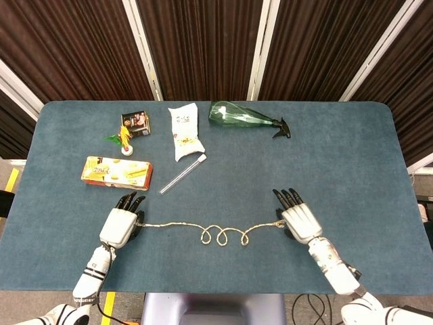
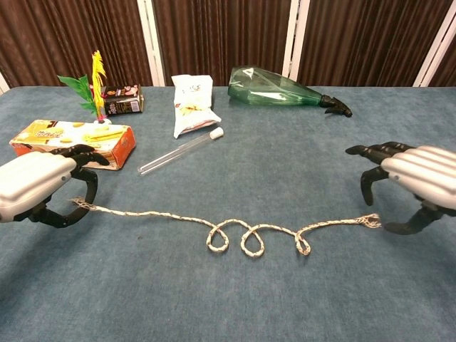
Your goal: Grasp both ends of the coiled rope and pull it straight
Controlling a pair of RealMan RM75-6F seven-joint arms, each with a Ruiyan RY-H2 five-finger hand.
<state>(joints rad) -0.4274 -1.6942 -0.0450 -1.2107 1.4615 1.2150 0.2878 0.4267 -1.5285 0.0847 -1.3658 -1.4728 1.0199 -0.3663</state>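
- The table (image 1: 338, 135) carries everything; the clutter — bottle (image 1: 243, 116), box (image 1: 115, 171), bag (image 1: 184, 131), tube (image 1: 183, 174) — sits behind the rope and should not interfere.
- The rope (image 1: 216, 231) lies across the near middle, its middle in three small loops, its ends frayed.
- The left hand (image 1: 123, 223) pinches the rope's left end; in the chest view the frayed tip pokes out between thumb and fingers, lifted a little off the cloth.
- The right hand (image 2: 417, 178) hovers just at the right end with fingers apart and curved, thumb low — it holds nothing yet.
- To do this step well, I judge the right hand should settle so the frayed tip lies between thumb and fingers, then close firmly before any pull.
- Pull outward evenly and low, or the thin end may slip free.
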